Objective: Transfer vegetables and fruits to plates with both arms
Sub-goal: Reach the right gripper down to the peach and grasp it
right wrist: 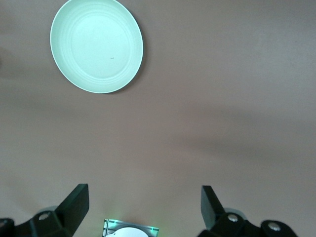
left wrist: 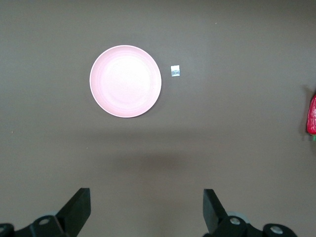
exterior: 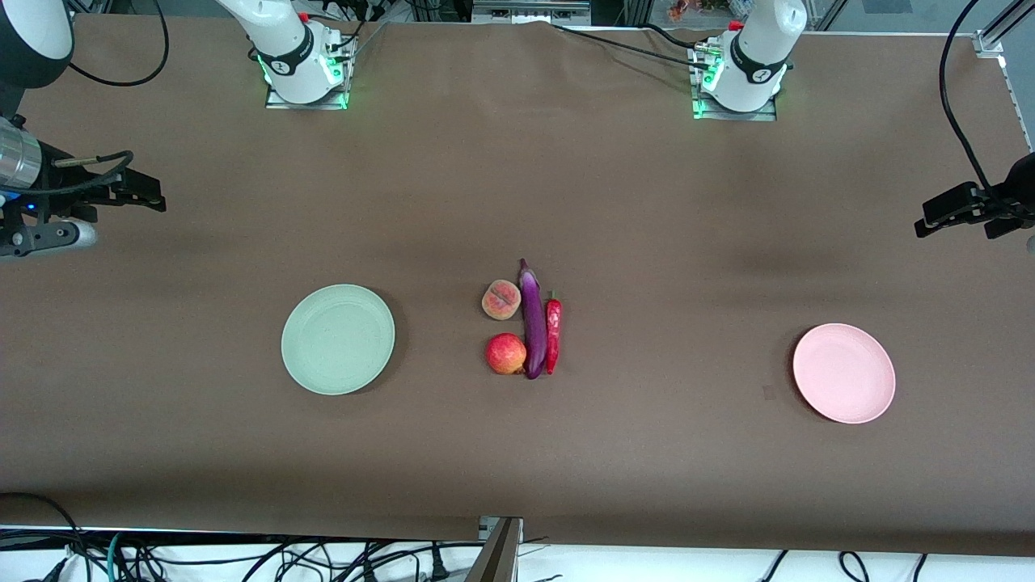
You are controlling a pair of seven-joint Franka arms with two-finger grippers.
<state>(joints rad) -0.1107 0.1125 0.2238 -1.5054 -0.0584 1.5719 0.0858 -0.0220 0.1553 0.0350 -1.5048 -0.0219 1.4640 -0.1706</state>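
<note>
Four pieces of produce lie clustered at the middle of the brown table point(exterior: 647, 202): one eggplant point(exterior: 532, 323), one chili pepper point(exterior: 553, 335), one peach point(exterior: 501, 299) and one red fruit point(exterior: 506, 354). Two plates rest well apart from them, a green plate point(exterior: 338, 339) toward the right arm's end and a pink plate point(exterior: 844, 373) toward the left arm's end, both empty. The eggplant's long axis runs toward and away from the front camera, its stem end pointing to the robots' bases. The chili pepper lies parallel just beside it, on the side toward the left arm's end, green stem likewise pointing to the bases. The peach sits against the eggplant's other side, and the red fruit lies nearer to the front camera than the peach, also touching the eggplant. Two arms wait raised: the left gripper point(left wrist: 146, 210) hangs above bare table near the pink plate, fingers spread wide and empty; the right gripper point(right wrist: 145, 207) hangs above bare table near the green plate, equally spread and empty.
</note>
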